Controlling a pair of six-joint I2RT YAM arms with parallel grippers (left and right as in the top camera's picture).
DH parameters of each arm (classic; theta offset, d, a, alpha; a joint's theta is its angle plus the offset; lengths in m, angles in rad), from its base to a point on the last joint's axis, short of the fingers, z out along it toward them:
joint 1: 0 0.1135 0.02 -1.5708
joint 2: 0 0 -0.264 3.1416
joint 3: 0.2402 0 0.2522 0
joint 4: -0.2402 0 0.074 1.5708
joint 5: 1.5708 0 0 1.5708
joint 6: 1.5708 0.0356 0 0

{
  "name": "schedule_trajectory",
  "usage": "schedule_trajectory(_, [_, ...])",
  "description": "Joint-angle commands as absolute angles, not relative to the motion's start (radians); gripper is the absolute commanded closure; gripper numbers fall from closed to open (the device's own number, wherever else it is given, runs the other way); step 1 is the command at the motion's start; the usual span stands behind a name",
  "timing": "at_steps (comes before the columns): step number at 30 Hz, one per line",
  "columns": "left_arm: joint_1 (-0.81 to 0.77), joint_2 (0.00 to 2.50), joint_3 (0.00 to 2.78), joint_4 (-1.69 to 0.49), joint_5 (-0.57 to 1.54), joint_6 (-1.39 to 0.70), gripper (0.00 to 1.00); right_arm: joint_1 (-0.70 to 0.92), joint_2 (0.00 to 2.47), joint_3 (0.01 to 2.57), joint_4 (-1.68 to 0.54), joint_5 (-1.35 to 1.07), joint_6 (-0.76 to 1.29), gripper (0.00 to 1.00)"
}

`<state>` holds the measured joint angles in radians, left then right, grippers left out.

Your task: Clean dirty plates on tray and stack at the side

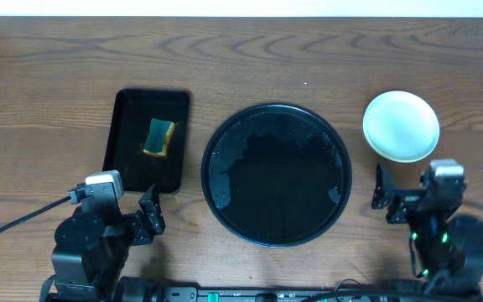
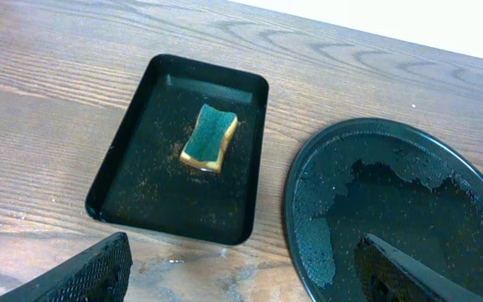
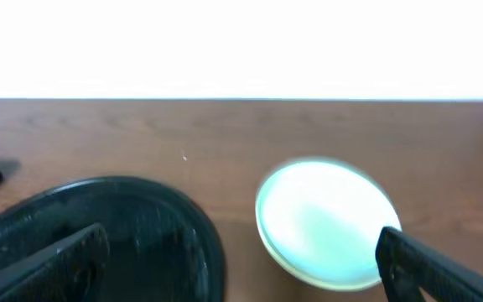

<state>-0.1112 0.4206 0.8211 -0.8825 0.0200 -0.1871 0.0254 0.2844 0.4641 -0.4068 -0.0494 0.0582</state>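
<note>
The round black tray [image 1: 277, 174] lies mid-table with no plate on it, only wet patches; it also fills the right of the left wrist view [image 2: 409, 201] and the lower left of the right wrist view [image 3: 141, 226]. The plates [image 1: 401, 126] sit stacked on the wood to the tray's right, the top one pale blue and clean [image 3: 325, 220]. My left gripper [image 1: 145, 220] [image 2: 241, 285] hovers open near the front edge of the rectangular tray, holding nothing. My right gripper [image 1: 386, 197] [image 3: 241, 277] is open and empty just in front of the plates.
A rectangular black tray [image 1: 128, 126] [image 2: 149, 193] left of the round one holds a green and yellow sponge [image 1: 159, 137] [image 2: 210, 136]. A cable [image 1: 15, 222] runs from the left arm to the table's left edge.
</note>
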Motion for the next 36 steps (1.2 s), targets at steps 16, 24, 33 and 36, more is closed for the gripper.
schedule_trajectory(16, [-0.106,0.418,0.813,-0.881,0.015,-0.199,0.15,0.046,0.005,0.006,0.075,-0.024,0.033,0.01])
schedule_trajectory(24, [-0.106,0.418,0.813,-0.881,0.015,-0.199,0.15,0.048,0.005,0.006,-0.066,-0.095,-0.068,0.01])
schedule_trajectory(33, [-0.106,0.418,0.813,-0.881,0.015,-0.199,0.14,0.048,0.007,0.006,-0.067,-0.095,-0.068,0.01])
schedule_trajectory(36, [-0.106,0.418,0.813,-0.881,0.015,-0.199,0.15,0.048,0.007,0.006,-0.067,-0.095,-0.068,0.01])
